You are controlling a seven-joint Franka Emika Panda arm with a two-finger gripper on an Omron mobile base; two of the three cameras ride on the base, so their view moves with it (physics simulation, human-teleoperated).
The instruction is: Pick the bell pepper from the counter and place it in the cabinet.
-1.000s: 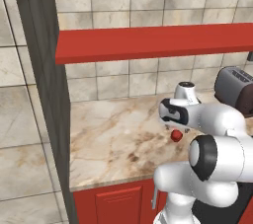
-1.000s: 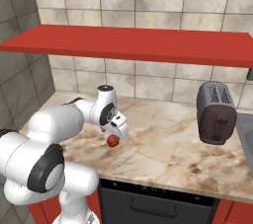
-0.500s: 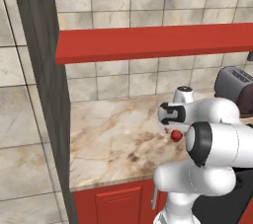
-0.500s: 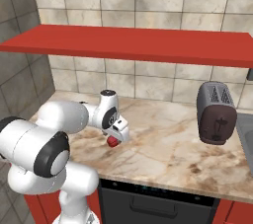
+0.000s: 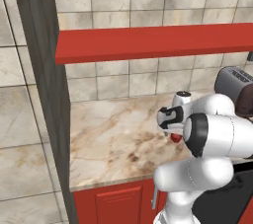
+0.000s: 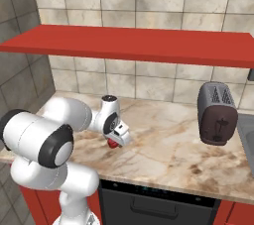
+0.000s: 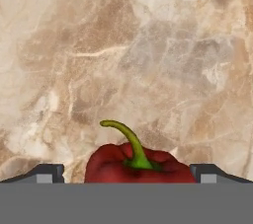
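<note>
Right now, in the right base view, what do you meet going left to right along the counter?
Hand down around the bell pepper → bare counter → toaster.

You face a wall of grey-beige square tiles. A dark toaster stands to your right, a black appliance front sits below, and red panelled doors sit low on your left.
</note>
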